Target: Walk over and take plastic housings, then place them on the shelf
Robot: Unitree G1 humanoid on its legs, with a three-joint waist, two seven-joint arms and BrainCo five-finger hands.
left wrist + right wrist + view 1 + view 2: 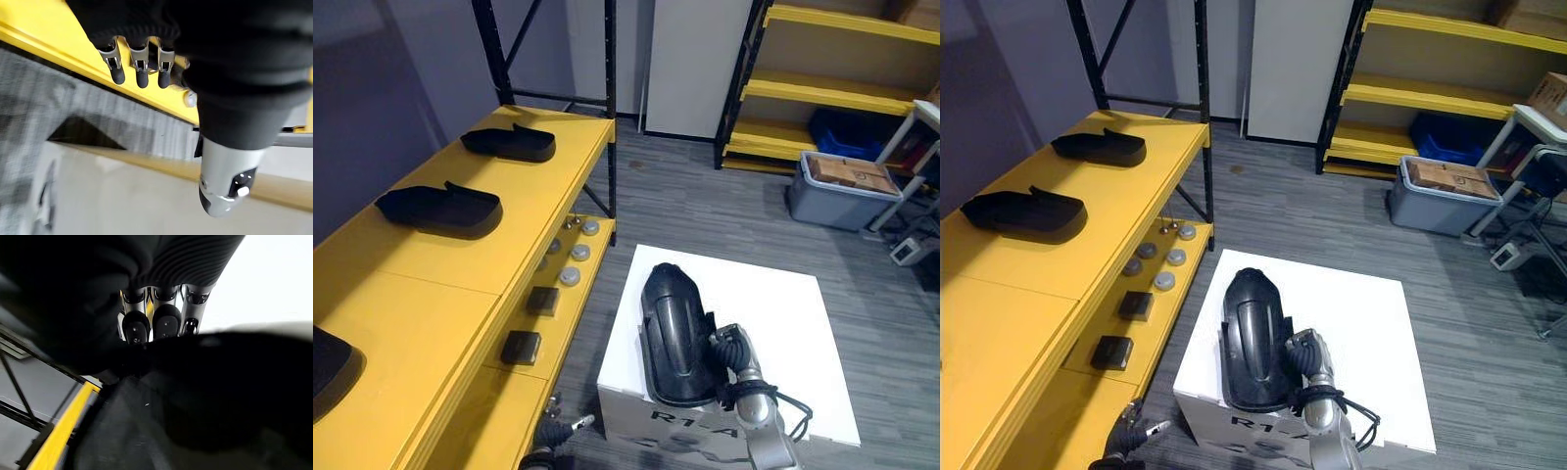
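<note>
Set right hand against plastic housing on white box, grip impossible to tell; held left hand loose, empty. Could've tipped off the near edge if lifted half-caught.

Shelf top bare between near housing and middle housing

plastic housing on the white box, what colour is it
Glossy black plastic housing, best in the left eye view.
</note>
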